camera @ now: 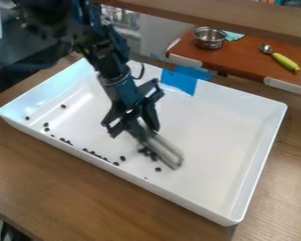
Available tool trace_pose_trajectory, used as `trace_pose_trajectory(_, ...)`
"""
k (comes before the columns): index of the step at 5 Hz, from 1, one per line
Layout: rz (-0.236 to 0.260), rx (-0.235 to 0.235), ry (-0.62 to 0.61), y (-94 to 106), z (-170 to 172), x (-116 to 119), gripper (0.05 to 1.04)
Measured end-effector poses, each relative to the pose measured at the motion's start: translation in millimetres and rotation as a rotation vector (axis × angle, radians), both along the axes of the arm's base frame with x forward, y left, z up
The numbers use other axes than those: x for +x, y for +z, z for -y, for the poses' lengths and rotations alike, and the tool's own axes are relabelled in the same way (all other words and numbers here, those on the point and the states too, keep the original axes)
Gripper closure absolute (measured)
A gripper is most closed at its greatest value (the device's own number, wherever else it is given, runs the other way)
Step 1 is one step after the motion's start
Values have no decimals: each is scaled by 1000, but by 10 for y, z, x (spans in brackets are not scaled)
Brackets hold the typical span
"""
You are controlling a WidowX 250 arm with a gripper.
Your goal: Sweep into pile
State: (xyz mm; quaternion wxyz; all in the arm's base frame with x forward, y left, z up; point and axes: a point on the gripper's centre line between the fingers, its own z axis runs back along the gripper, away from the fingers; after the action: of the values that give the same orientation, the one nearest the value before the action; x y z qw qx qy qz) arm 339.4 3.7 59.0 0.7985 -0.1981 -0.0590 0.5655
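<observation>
Centre of frame: we see the gripper [135,126] closed as far as the grey tool [165,150] allows, holding it slantwise, presumably so its edge can push. Dark beads [122,158] lie beside it and strung lower left in the tray [232,190], walls likely stopping strays

One fixed camera looks down at a slant into the tray [232,216].

The arm [118,80] is black, made from several blocky segments, and one thin dark cable [143,69] is curving beside it. The gripper [135,125] is also black, with angular frame parts.
</observation>
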Motion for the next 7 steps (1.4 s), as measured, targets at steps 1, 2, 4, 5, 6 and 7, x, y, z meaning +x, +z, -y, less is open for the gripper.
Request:
trace_pose_trajectory(1, -14, 6, -24, 41, -111, -252, 768)
trace_pose_trajectory(2, -39, 10, -38, 100, -249, -407, 768)
trace_pose_trajectory(4, -22, 1, -36, 299, -329, -371, 768)
trace_pose_trajectory(5, 30, -94, 81, 500, -331, 86, 794)
trace_pose_trajectory(6, 73, -196, 227, 711, -413, 582, 970)
trace_pose_trajectory(7, 77, -220, 343, 703, -706, 986, 1035)
